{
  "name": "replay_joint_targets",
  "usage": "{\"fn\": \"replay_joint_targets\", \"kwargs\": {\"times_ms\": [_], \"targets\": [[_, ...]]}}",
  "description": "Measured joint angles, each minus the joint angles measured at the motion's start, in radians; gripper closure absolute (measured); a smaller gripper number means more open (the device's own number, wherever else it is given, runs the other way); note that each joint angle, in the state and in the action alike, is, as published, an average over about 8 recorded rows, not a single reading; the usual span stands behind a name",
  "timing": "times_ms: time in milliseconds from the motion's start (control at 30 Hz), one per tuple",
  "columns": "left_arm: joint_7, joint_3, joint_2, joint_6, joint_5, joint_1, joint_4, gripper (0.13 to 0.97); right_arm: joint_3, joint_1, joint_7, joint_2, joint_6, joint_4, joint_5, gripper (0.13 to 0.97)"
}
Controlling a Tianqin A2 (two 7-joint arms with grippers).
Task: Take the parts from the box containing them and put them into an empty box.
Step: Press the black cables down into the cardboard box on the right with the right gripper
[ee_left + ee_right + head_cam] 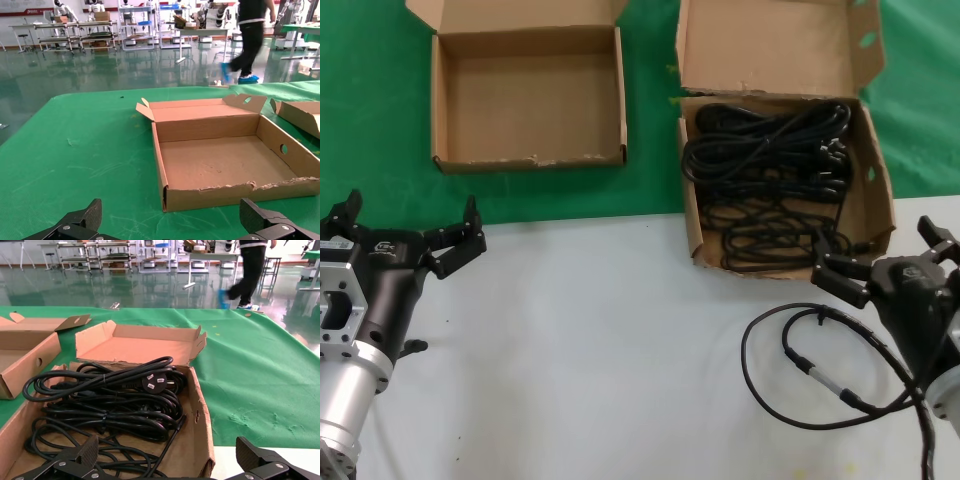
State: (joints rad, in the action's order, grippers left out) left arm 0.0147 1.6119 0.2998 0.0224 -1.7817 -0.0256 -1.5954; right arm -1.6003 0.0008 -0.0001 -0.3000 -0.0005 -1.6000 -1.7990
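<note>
The left claw (pixel 408 228) is released, its black fingers spread wide; it grips nothing and touches nothing. It hangs over the pale grey counter (pixel 610 340), its fingertips over the edge of the green cloth (pixel 360 100), on the near left side of the squarish, shallow brown cardboard box (pixel 528 95). In the left wrist view the two fingertips (pixel 82 217) stand far apart, framing the frayed front rim of that box (pixel 225 160), which holds no cords.

The right claw (pixel 890 260) is likewise released, its fingers wide apart and free of any load. It hangs at the near right corner of the longer brown cardboard box with oval holes in its side tabs (pixel 875 170). In the right wrist view its left fingertip stands over the inside of that box (pixel 200 415), the right one outside its right wall.

The thin black power cords (pixel 770 180) lie in looped bundles inside the longer box, filling most of its floor. One plug (pixel 154 382) lies on top with its pin face upward.

A thicker black cable with silver connectors (pixel 810 365) lies looped on the counter, near side of the longer box, beside the right arm.

A small white marking is visible on the left claw body; it cannot be read. No readable text appears on either box.
</note>
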Motion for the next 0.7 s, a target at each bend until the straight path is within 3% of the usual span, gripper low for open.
{"fn": "replay_joint_targets", "kwargs": {"times_ms": [533, 700], "targets": [[0.000, 0.000, 0.000, 0.000, 0.000, 0.000, 0.000, 0.196, 0.000, 0.000, 0.000, -0.001, 0.000, 0.000, 0.000, 0.129], [0.000, 0.000, 0.000, 0.000, 0.000, 0.000, 0.000, 0.274, -0.010, -0.003, 0.001, -0.016, 0.009, -0.011, -0.005, 0.129]]}}
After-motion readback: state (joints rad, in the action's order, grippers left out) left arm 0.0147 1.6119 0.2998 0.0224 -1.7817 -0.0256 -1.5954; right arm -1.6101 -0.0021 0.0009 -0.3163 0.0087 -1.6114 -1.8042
